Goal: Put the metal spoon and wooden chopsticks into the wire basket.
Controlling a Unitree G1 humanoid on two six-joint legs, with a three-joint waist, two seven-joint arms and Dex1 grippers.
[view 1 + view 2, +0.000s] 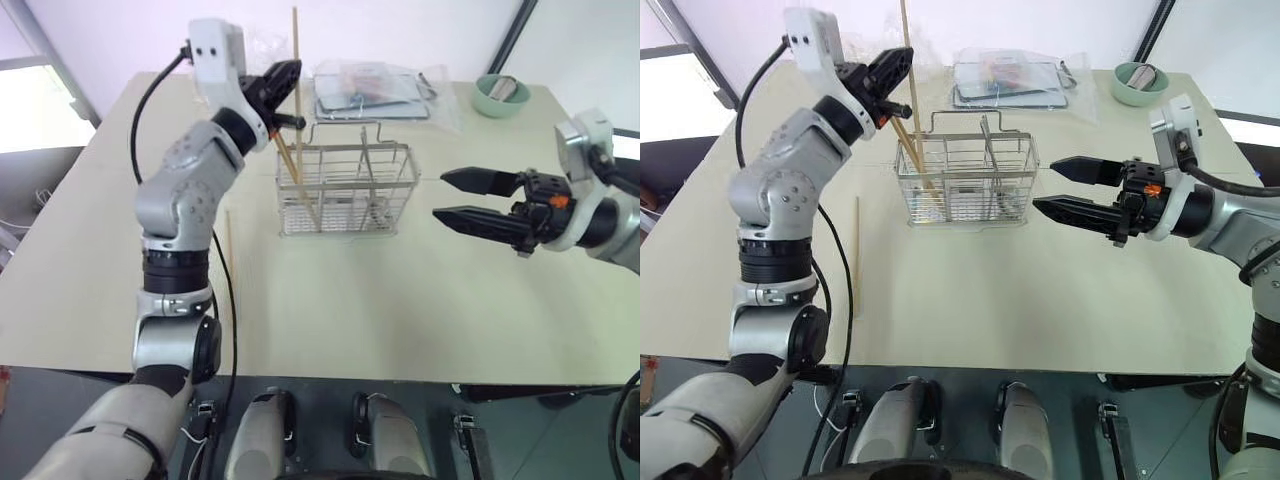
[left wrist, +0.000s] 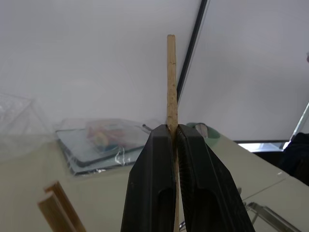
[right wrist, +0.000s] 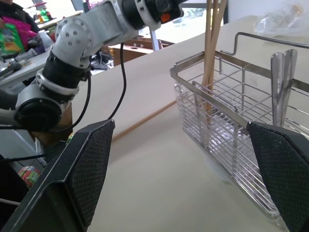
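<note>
Wooden chopstick (image 1: 296, 60), upright, is pinched in your left tool (image 1: 283, 88) above the wire basket's (image 1: 345, 188) left end; two chopsticks lean inside, one lies on the tabletop (image 1: 350, 300) nearer the left edge. Right tool (image 1: 468, 198) spread, beside the basket.

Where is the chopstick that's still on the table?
The loose chopstick lies flat on the table, on the robot's left of the wire basket, clear of it.
</note>
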